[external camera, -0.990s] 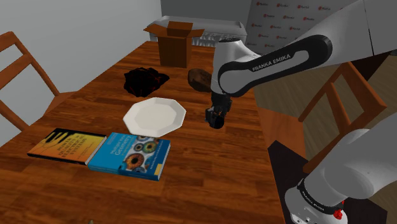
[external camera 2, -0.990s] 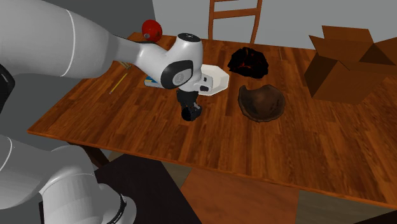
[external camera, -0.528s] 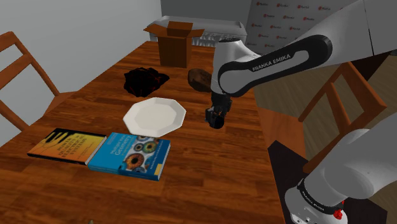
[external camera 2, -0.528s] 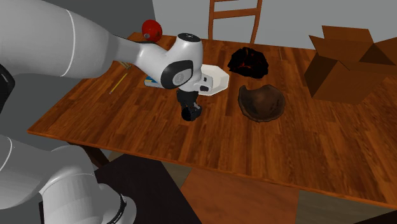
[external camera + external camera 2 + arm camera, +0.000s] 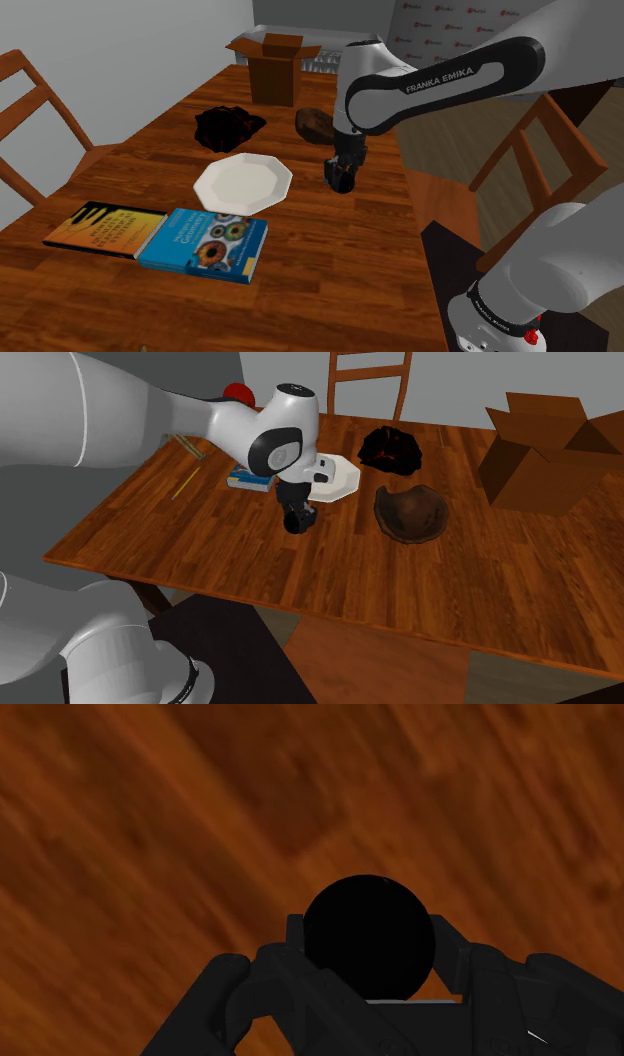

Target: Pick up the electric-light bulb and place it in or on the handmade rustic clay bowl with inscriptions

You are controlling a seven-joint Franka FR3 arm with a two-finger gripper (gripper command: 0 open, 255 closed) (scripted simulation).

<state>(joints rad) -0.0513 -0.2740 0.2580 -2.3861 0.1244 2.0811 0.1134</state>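
while clamped round the black bulb (image 5: 368, 936), pincer (image 5: 340, 181) beside white plate (image 5: 243, 184), brown bowl (image 5: 410, 515) nearby

White capitals on the dark band of the robot arm (image 5: 440, 80), at the upper right of the shoulder view, spell FRANKA EMIKA. The blue book (image 5: 205, 243) at lower left has cover lettering too small to read. The wall panel (image 5: 445, 20) at top right repeats small red marks I cannot make out.
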